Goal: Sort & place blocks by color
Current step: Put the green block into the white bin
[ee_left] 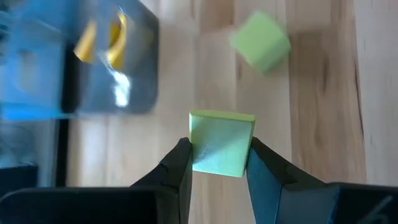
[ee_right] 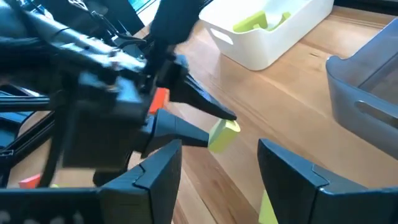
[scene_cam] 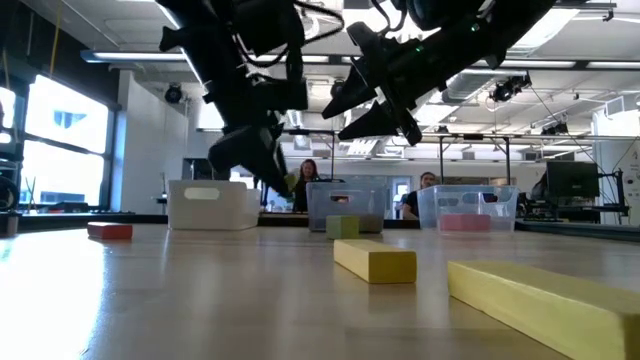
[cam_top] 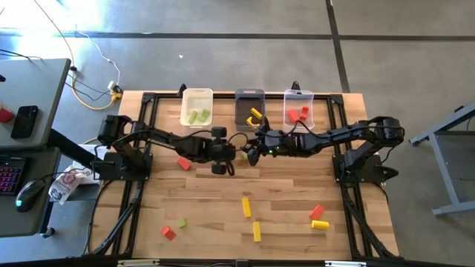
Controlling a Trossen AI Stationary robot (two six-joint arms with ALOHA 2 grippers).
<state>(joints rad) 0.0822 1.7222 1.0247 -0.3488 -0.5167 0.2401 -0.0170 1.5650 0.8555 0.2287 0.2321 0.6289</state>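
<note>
Several blocks are already sorted, and more remain loose on the desk (cam_top: 289,222), so the task is judged partly done. The white bin (cam_top: 197,107) holds light green pieces (cam_top: 197,116), the dark grey bin (cam_top: 249,108) holds yellow pieces (cam_top: 255,115), and the clear bin (cam_top: 299,108) holds red pieces (cam_top: 299,113); each bin appears to carry a single colour. The left hand (ee_left: 217,163) is clamped on a light green cube (ee_left: 221,143), held between its fingers clear of the desk, with the dark grey bin just ahead of it and the white bin off to one side. A second green block (ee_left: 260,42) lies on the desk just beyond the held cube. The right hand (ee_right: 219,163) hovers close in front of the left hand, fingers apart and holding nothing. Still unsorted, well behind both hands: two yellow bars (cam_top: 251,219), a red block (cam_top: 316,212) beside a yellow block (cam_top: 320,225), and a red block and green block pair (cam_top: 174,228). One red block (cam_top: 184,163) lies on the desk just behind the left arm. The step in hand is judged to be passing the held green cube to the right hand.
</note>
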